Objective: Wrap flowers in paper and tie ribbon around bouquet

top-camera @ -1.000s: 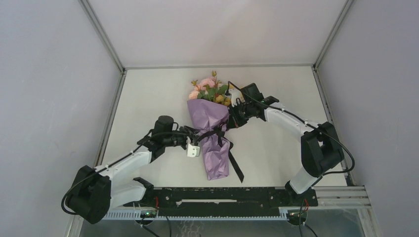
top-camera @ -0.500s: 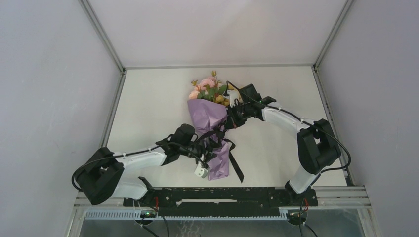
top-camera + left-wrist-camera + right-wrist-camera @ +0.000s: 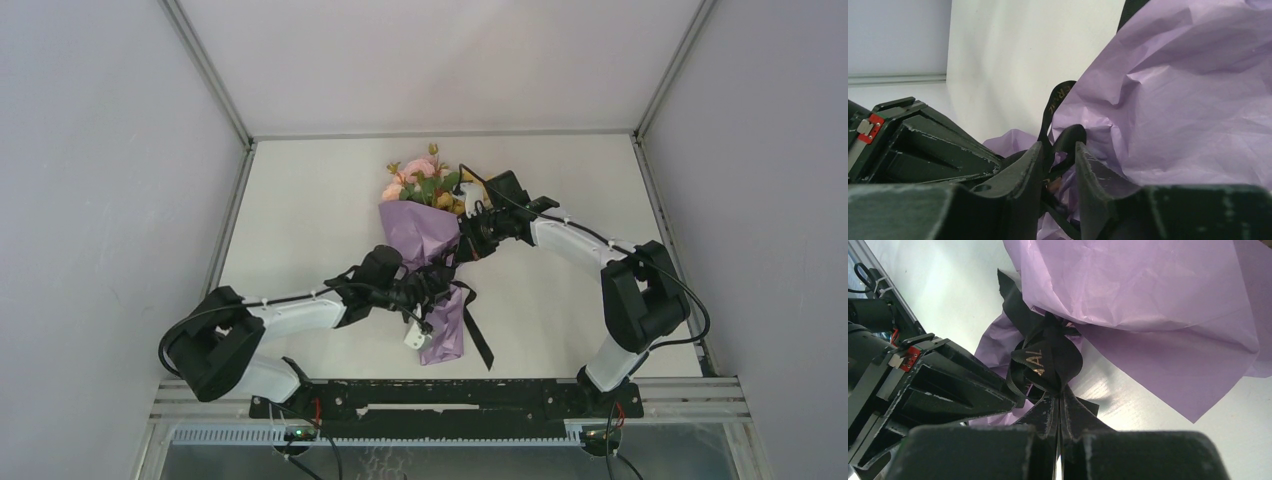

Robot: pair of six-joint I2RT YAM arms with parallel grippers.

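The wrapped bouquet (image 3: 415, 235) lies centred on the worktop (image 3: 300, 200), blossoms far. The right pincer (image 3: 1059, 402) is pressed together on the ribbon (image 3: 1045, 360) at its waist; the left pincer (image 3: 1058, 160) is part-spread around a loop. Uneven pulling could loosen the knot or tear the paper (image 3: 1148, 290).

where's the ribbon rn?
Top view, centre: ribbon tied round the bouquet at mid-length, between left gripper and right gripper; tails trail toward the near edge.

You have a white tabletop (image 3: 300, 200). The bouquet (image 3: 415, 235) lies on it near the middle, blossoms toward the far edge, with the ribbon (image 3: 478, 335) tail trailing toward the near edge.
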